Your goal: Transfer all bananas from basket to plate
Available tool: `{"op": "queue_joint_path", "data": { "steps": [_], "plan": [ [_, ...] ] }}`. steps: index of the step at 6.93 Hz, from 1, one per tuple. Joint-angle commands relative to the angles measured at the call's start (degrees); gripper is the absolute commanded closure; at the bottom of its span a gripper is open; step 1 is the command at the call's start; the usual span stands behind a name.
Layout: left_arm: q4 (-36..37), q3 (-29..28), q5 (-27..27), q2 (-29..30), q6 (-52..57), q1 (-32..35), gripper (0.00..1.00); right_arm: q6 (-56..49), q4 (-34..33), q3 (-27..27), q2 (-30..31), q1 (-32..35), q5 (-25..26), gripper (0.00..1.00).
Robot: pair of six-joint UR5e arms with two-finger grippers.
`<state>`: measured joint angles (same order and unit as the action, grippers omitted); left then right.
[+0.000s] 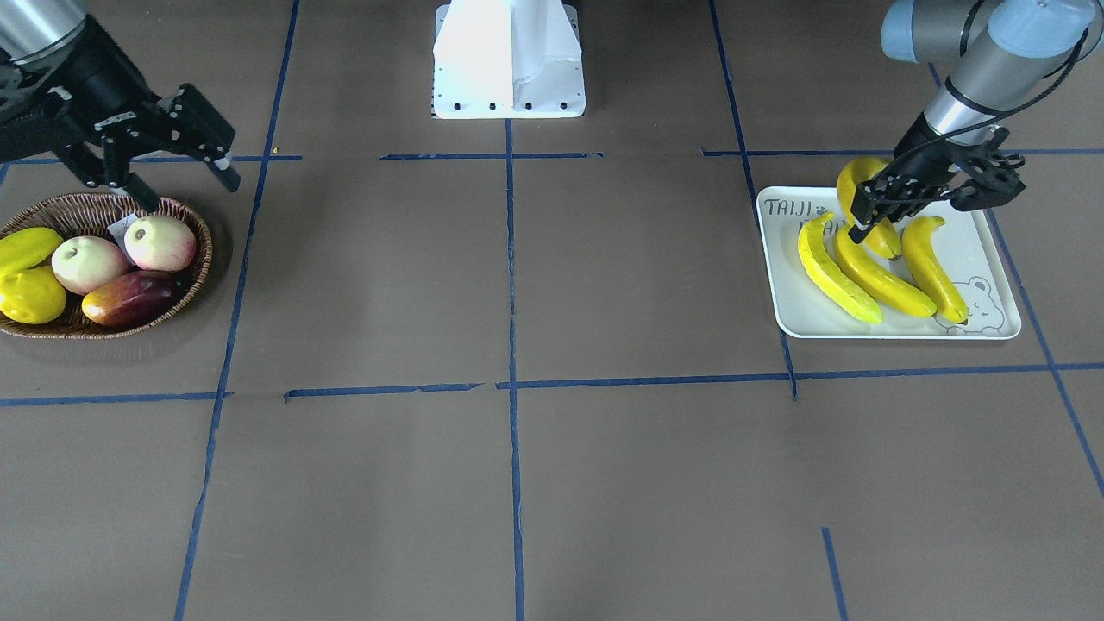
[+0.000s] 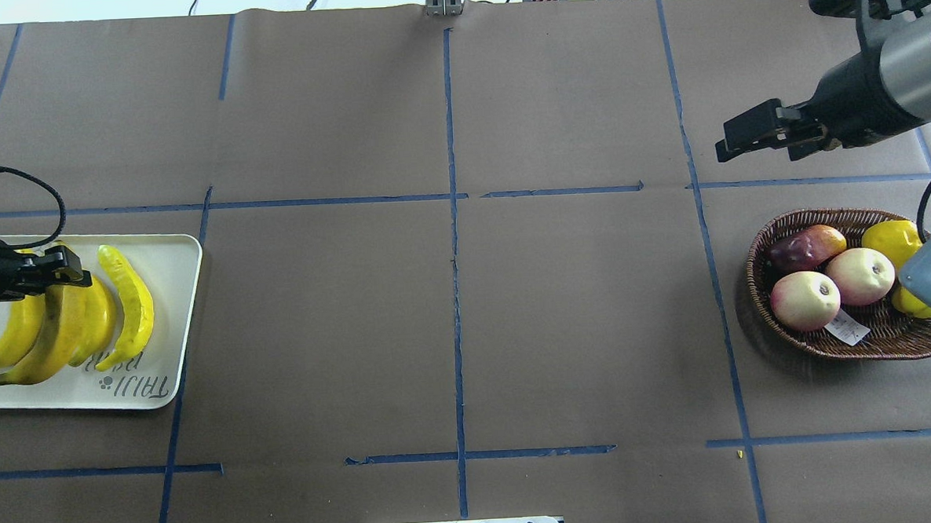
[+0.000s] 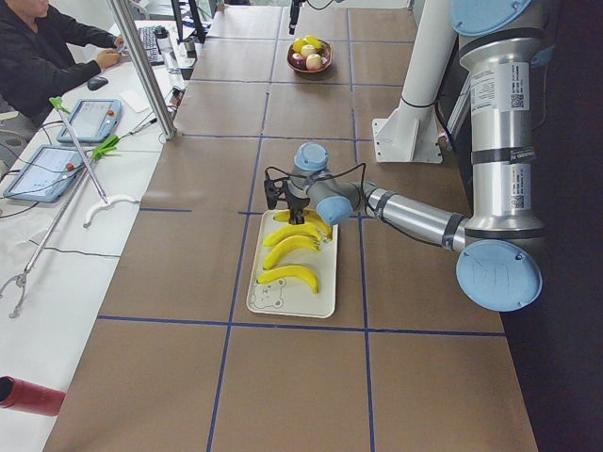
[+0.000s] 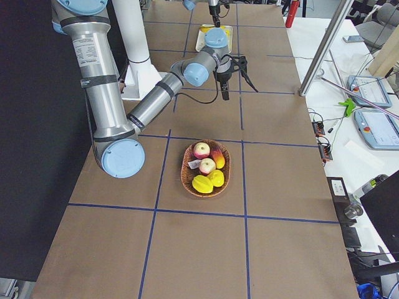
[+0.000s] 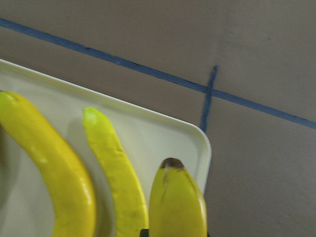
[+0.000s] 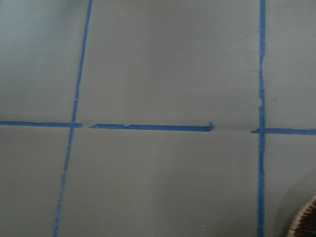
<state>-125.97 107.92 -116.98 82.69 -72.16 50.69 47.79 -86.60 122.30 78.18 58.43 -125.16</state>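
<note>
Three bananas [image 1: 880, 278] lie side by side on the off-white plate [image 1: 992, 259]. A fourth banana [image 1: 858, 181] hangs tilted over the plate's robot-side end, and my left gripper [image 1: 871, 220] is shut on it. From overhead that banana [image 2: 48, 339] shows among the others on the plate [image 2: 175, 262]. In the left wrist view its dark-tipped end [image 5: 177, 197] juts out below. My right gripper [image 1: 191, 194] stands open high above the table, toward the middle from the wicker basket [image 1: 200, 259], holding nothing. No banana shows in the basket [image 2: 756, 257].
The basket holds two pale pink apples [image 2: 805, 300], a red-purple fruit [image 2: 803, 247] and yellow fruits [image 1: 30, 293]. The white robot base [image 1: 509, 60] sits at the table's middle edge. A person [image 3: 42, 52] sits beyond the table.
</note>
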Motion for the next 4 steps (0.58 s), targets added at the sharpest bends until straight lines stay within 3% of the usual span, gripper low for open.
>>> {"op": "queue_joint_path", "data": {
  "steps": [1, 2, 3, 4],
  "plan": [
    [-0.06, -3.06, 1.13, -0.25, 0.62, 0.72, 1.0, -8.83, -1.21, -2.67, 2.23, 4.05, -0.43, 0.0],
    [-0.06, -3.41, 1.93, -0.25, 0.62, 0.72, 1.0, -10.95, -1.21, -3.2, 3.03, 5.19, -0.43, 0.0],
    [-0.06, -3.76, 2.28, -0.08, 0.62, 0.72, 0.91, -12.97, -1.21, -3.73, 4.17, 6.34, -0.43, 0.0],
    [-0.06, -4.38, 2.29, 0.1, 0.8, 1.51, 0.19, -16.21, -1.21, -4.86, 4.87, 8.09, -0.52, 0.0]
  ]
}}
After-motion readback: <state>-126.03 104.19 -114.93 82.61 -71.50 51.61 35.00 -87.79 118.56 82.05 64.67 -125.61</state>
